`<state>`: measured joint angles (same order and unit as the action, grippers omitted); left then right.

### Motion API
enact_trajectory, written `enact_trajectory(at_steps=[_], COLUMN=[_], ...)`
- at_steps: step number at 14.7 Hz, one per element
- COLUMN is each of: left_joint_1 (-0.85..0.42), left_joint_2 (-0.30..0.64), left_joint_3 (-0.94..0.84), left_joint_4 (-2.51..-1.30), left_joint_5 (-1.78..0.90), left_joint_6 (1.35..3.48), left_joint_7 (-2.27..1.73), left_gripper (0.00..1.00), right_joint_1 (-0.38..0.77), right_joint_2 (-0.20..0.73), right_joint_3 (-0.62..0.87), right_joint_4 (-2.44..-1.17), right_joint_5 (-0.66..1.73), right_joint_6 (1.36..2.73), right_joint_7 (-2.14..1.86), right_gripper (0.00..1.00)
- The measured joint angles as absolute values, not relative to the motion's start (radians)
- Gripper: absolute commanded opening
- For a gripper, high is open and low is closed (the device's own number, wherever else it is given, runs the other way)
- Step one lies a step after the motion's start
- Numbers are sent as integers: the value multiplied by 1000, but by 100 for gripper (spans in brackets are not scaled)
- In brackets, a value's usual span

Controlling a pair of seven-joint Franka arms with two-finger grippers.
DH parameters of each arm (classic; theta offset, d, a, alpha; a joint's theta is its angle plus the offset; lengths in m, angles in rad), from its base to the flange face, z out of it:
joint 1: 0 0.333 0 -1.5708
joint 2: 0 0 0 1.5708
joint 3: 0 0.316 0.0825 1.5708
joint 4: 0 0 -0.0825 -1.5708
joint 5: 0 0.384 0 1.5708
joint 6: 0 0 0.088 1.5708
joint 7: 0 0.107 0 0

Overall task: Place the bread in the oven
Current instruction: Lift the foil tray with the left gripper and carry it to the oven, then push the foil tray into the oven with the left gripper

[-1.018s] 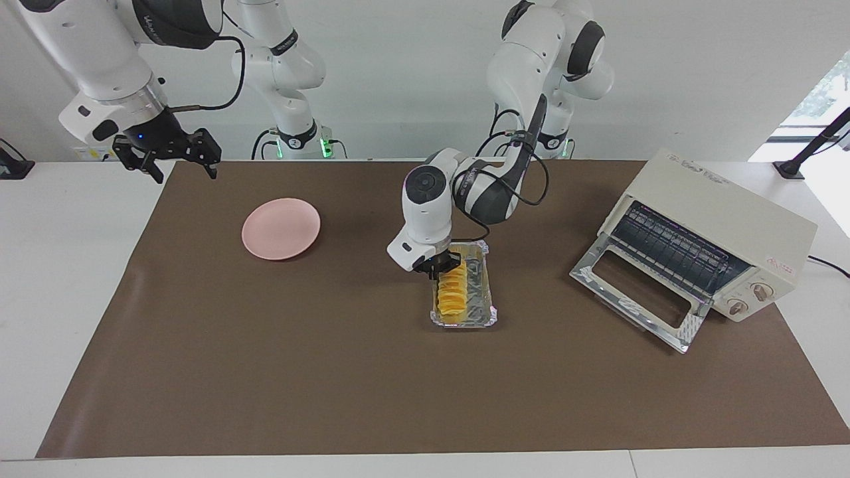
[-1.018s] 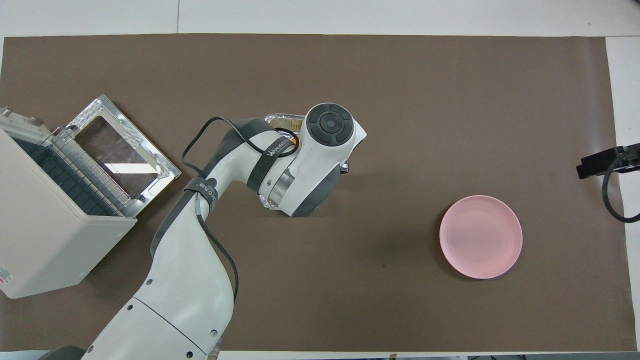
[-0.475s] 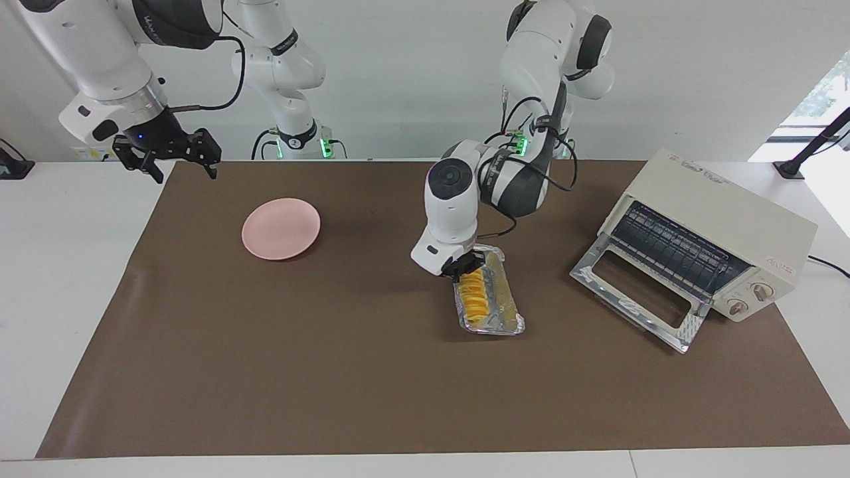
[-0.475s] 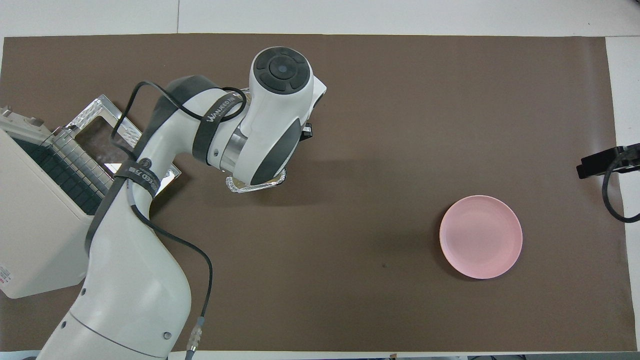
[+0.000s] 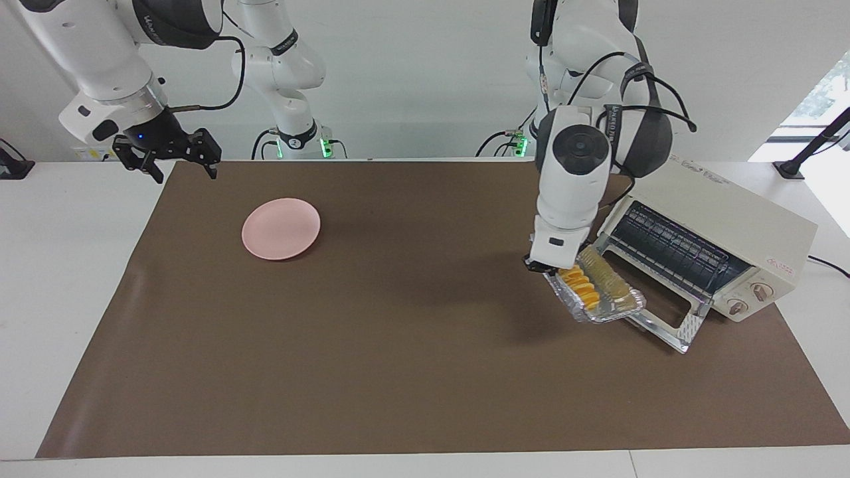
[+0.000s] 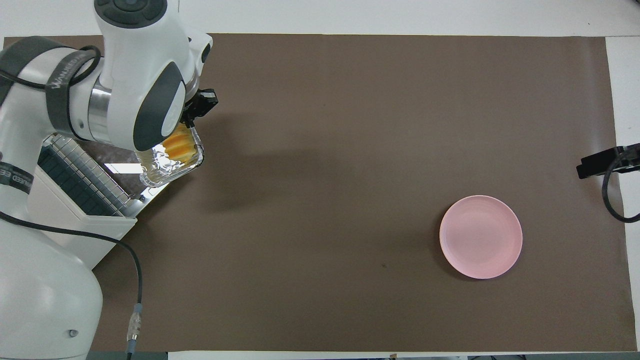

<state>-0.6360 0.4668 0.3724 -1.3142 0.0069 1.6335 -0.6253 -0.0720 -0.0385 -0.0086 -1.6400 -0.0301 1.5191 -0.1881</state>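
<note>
Facing view: left pincer (image 5: 539, 267) holds foil tray (image 5: 601, 299) over oven door (image 5: 664, 318).

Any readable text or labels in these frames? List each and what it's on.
"WANJEED..." on the strap round the left arm; cut off past that.
Lettering on the oven top: too blurred to read.
Red mark by the oven's knobs: too small to read.
Strap print on the right arm: unreadable.
Nothing else carries text.

You see the yellow-orange ridged bread (image 5: 582, 284) lying in a silver foil tray (image 5: 614, 313), raised and tilted over the lowered glass door of the cream-white oven (image 5: 724, 226), which stands open at the left arm's end of the worktop.
</note>
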Motion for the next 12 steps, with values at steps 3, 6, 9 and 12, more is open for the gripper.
enact_trajectory(at_steps=[3, 6, 9, 12], left_joint_1=[-611, -544, -495, -459], left_joint_2=[467, 467, 455, 432], left_joint_3=[437, 446, 450, 452], left_joint_4=[-1351, -1372, -1422, -1483], left_joint_5=[7, 7, 7, 7], left_joint_6=[1624, 1634, 1657, 1668], left_joint_7=[-625, -625, -625, -625], left_gripper=[0, 0, 0, 0], right_joint_1=[-72, -72, -72, -72], right_joint_2=[-39, -39, -39, -39], right_joint_3=[-9, -9, -9, -9], right_joint_4=[-1640, -1640, -1640, -1640], right_joint_5=[-30, -30, -30, -30], right_joint_6=[1519, 1519, 1519, 1519], right_joint_7=[-188, -188, -188, -188], right_gripper=[100, 100, 100, 100])
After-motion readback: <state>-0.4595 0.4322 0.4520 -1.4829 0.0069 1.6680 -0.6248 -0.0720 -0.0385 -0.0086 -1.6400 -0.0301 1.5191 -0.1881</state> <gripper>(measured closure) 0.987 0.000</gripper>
